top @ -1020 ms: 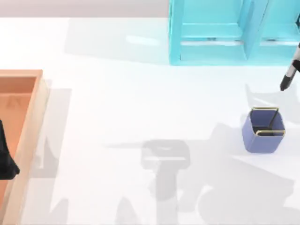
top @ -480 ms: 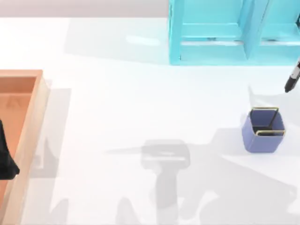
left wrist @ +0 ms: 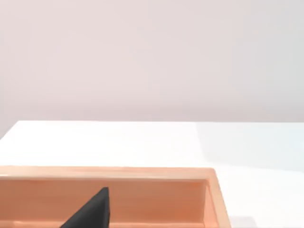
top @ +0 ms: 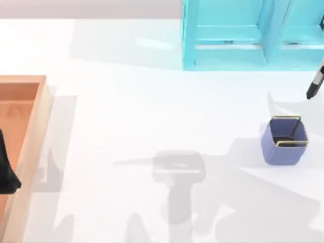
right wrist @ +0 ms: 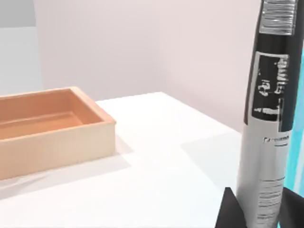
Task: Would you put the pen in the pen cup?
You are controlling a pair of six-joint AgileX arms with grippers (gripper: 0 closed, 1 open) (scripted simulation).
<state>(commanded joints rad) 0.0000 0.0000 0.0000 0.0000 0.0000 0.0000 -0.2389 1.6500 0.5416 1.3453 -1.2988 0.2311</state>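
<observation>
pen (top: 316, 83) hangs near-upright at the far right, tip down, just beyond the pen cup (top: 284, 140) on the tabletop (top: 152, 111). your right gripper (right wrist: 254, 209) clamps its barrel so it can drop in end-first. left gripper (top: 6, 169) idles over the orange tray (top: 30, 131); you cannot tell its state.

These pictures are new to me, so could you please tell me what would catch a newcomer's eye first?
The pen stands out: held upright in the right gripper, it looms large in the right wrist view, while its dark tip hangs at the top view's right edge. Just in front of that tip the periwinkle-blue pen cup stands open on the white table. A large turquoise shelf frame sits at the back right, and an orange wooden tray at the left, with the left gripper parked over it.
</observation>
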